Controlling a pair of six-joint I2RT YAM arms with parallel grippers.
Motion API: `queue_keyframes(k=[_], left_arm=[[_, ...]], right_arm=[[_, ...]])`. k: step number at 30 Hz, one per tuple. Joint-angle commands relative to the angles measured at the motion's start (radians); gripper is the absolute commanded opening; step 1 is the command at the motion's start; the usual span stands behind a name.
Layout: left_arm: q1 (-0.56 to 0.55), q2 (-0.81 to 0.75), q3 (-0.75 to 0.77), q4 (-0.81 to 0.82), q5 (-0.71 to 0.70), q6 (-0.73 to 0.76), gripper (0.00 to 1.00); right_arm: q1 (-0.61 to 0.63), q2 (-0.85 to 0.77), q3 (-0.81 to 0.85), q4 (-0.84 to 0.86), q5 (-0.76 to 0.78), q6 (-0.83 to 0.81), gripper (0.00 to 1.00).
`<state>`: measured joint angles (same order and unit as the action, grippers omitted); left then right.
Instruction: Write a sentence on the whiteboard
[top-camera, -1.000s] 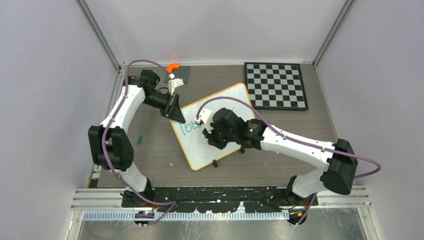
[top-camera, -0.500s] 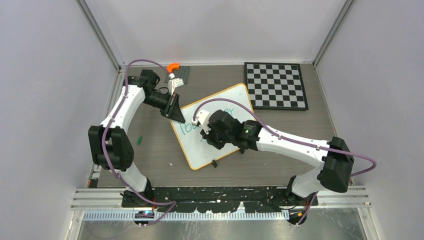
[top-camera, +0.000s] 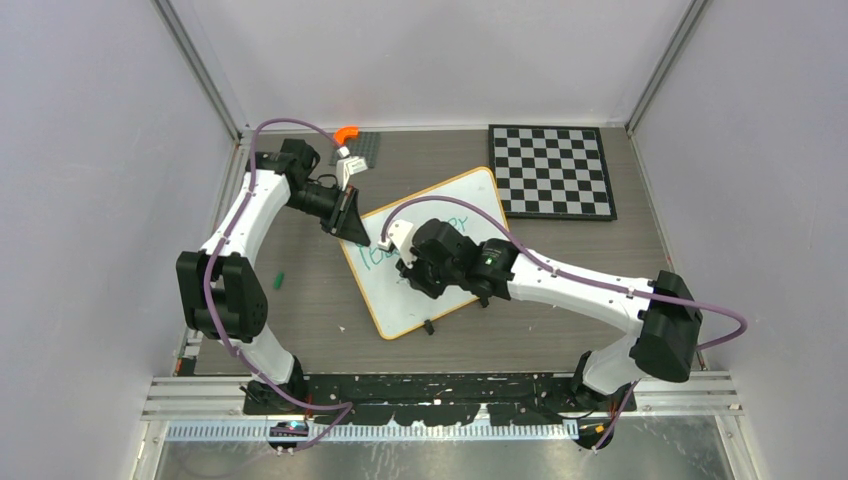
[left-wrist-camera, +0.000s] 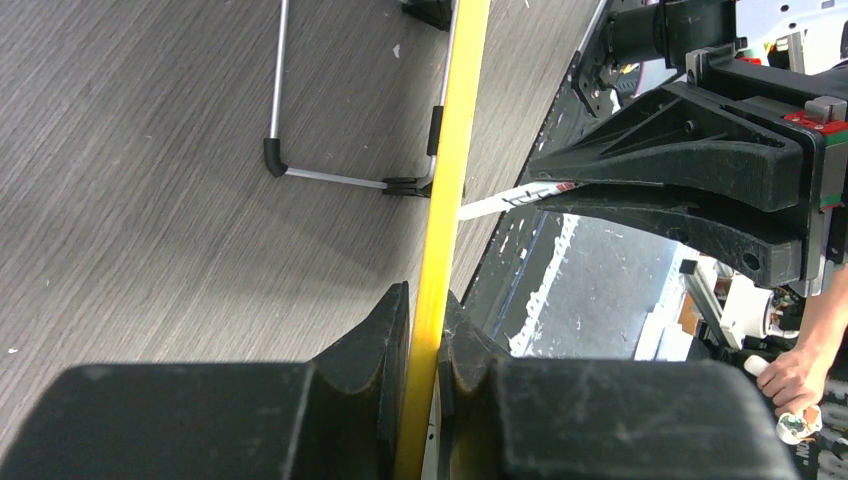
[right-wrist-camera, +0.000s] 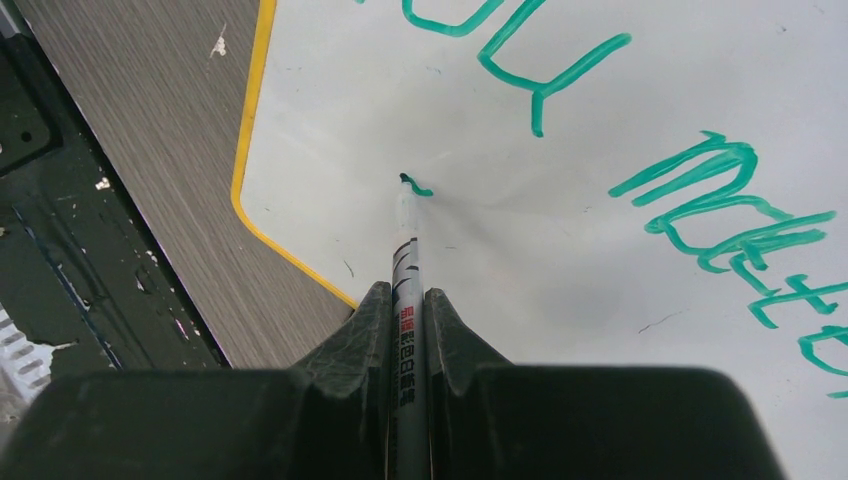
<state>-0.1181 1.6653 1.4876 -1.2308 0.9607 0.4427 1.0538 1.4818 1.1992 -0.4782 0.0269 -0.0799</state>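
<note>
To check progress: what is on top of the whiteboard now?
On the whiteboard, green writing and a short stroke at the marker tip; the right arm hides part.

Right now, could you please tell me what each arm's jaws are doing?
Left gripper: jaws closed on the whiteboard's edge.
Right gripper: jaws closed on the marker.

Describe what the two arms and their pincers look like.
The left arm and right arm have white shells with bulky black joints. A purple cable loops along each. The left pincer and right pincer are chunky, black and wedge-tipped.
</note>
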Motion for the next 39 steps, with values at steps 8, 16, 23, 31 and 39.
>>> queue_keyframes(k=[8,16,23,31,39], left_arm=[[0.003,0.001,-0.005,0.034,-0.048,-0.026,0.0],[0.003,0.002,-0.003,0.033,-0.048,-0.027,0.0],[0.003,0.001,-0.003,0.033,-0.047,-0.026,0.0],[0.003,-0.001,0.0,0.032,-0.047,-0.026,0.0],[0.003,0.001,0.004,0.031,-0.046,-0.026,0.0]], right_arm=[[0.019,0.015,-0.023,0.056,0.016,-0.031,0.0],[0.019,-0.017,-0.048,0.035,0.033,-0.046,0.0],[0.006,-0.035,-0.031,0.035,0.07,-0.053,0.0],[-0.049,-0.05,0.014,0.032,0.087,-0.052,0.0],[-0.088,-0.044,0.072,0.032,0.079,-0.029,0.0]])
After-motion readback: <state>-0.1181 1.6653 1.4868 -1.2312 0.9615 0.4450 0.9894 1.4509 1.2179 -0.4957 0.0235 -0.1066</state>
